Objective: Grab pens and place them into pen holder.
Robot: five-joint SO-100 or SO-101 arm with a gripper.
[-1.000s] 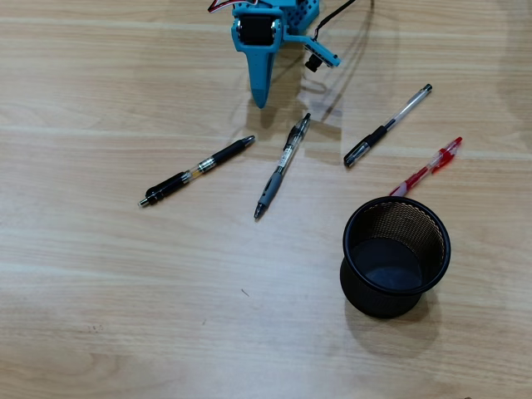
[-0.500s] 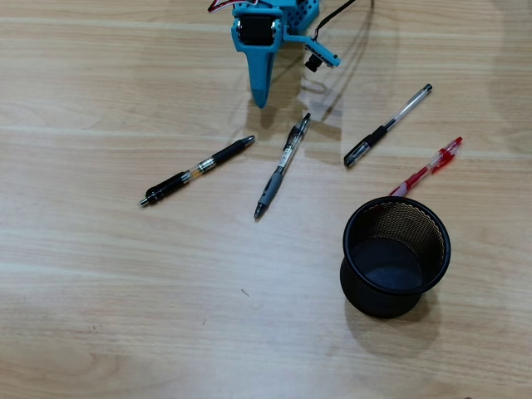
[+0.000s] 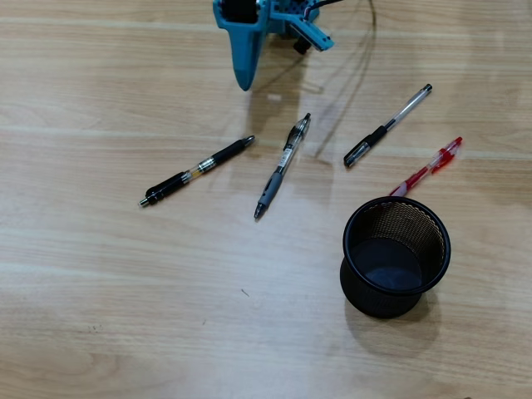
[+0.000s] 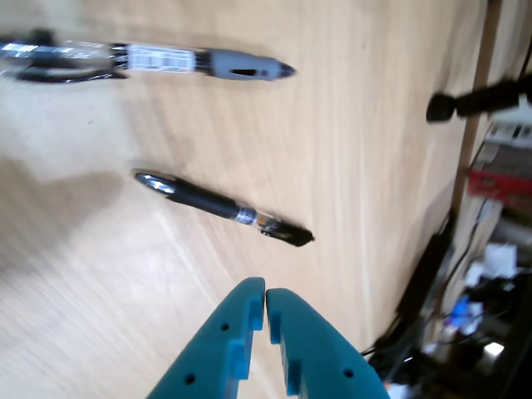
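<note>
- At the top edge of the overhead view, left of centre: blue end effector [image 3: 243, 81], pointing down-frame over bare wood; in the wrist view its two fingers meet tip to tip [image 4: 265, 293], nothing between them.
- Left of centre on the worktop [image 3: 125, 316]: black pen with gold bands [image 3: 198, 170], lying slantwise, tip toward upper right; the wrist view shows it just above the fingertips [image 4: 223, 208].
- Centre: grey-black clicker pen [image 3: 282, 166], steeply slanted, top end toward the end effector; it crosses the upper left of the wrist view [image 4: 150, 61].
- Right of centre: clear pen with black cap [image 3: 388, 125], slanted up to the right.
- Further right: red-and-clear pen [image 3: 426, 168], its lower end just beside the holder's rim.
- Lower right: black wire-mesh pen holder [image 3: 434, 224], upright, empty; its bare floor shows.
- Step in hand, as judged: the opening approach for a first pick; all four pens lie on the wood and none is in the holder.
- Likely target: the gold-banded pen, since the wrist view centres on it, though the clicker lies about as near.
- Next move calls for: parting the fingers, lowering them astride the barrel and crosswise to it, closing near mid-length so the pen lifts level, then carrying it to the lower right.
</note>
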